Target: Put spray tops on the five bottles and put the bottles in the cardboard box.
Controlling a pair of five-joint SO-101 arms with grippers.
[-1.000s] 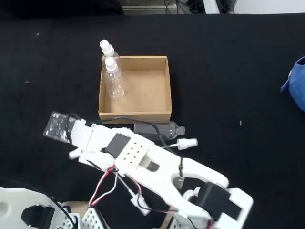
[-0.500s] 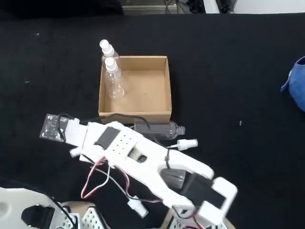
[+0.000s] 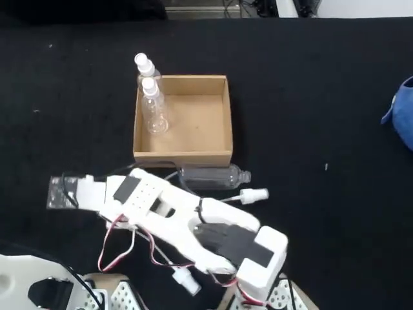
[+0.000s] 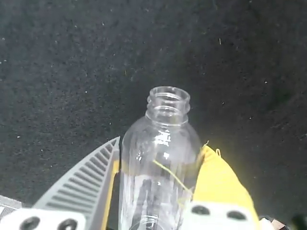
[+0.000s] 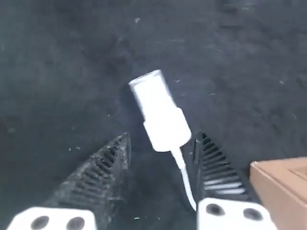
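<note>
My left gripper [image 4: 162, 148] is shut on a clear bottle [image 4: 168, 103] with a bare neck, held over the black table. A white spray top [image 5: 160, 120] lies on the table between the open fingers of my right gripper [image 5: 163, 139]. In the high view the right arm stretches leftward, and its gripper [image 3: 64, 192] is left of the cardboard box's [image 3: 182, 155] front corner. One topped bottle [image 3: 155, 110] stands inside the box and another [image 3: 144, 66] at its far left corner. An uncapped bottle [image 3: 210, 175] lies in front of the box, with a spray top [image 3: 253, 194] beside it.
Another spray top [image 3: 184, 281] lies near the arm bases at the table's front edge. A blue object [image 3: 403, 119] sits at the right edge. The box corner [image 5: 283, 177] is close beside my right gripper.
The right arm has come down lower, and its gripper has turned over about the same spot. The bottles and the box have stayed put.
</note>
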